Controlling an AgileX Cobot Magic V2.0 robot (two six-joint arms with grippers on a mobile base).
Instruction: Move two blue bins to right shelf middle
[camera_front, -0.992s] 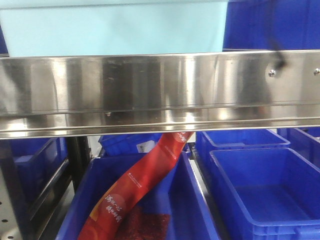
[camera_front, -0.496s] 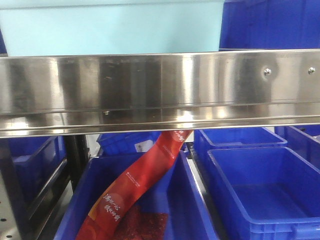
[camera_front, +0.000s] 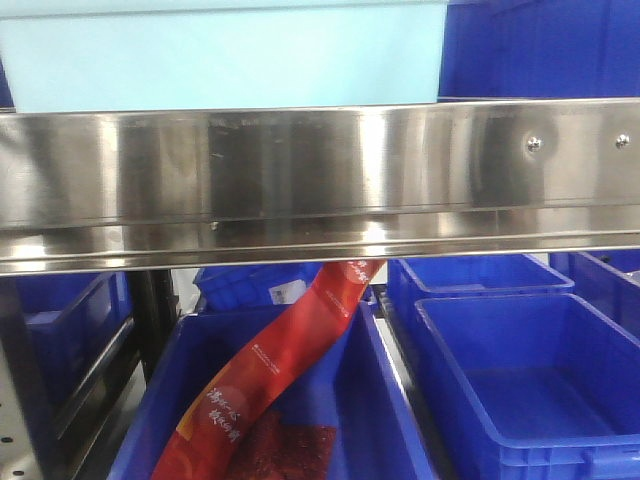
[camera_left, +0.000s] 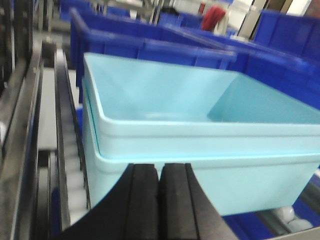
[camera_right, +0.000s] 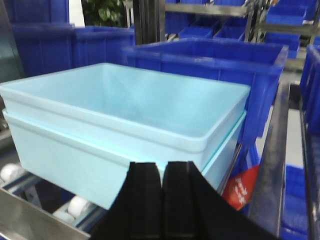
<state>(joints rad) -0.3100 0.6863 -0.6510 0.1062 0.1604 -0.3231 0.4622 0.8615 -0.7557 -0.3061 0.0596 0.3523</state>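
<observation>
Change: the view has stopped sliding; a dark shadow has left the broad shiny steel shelf rail (camera_front: 320, 175).
Bins: two nested pale-blue plastic bins (camera_left: 200, 145) rest on rollers behind that rail.
Jaws: my left gripper (camera_left: 160, 200) and right gripper (camera_right: 164, 197) are both closed, empty, just near of the bins.
Meaning: placement looks done.

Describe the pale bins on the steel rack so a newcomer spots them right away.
Find the stainless-steel rack with the broad shiny front rail. Sitting on the tier just above that rail are two light blue bins, nested one inside the other. Every neighbouring bin is dark royal blue; only this pair is pale aqua.

pale blue bins (camera_front: 220, 55), steel rail (camera_front: 320, 180)
</observation>
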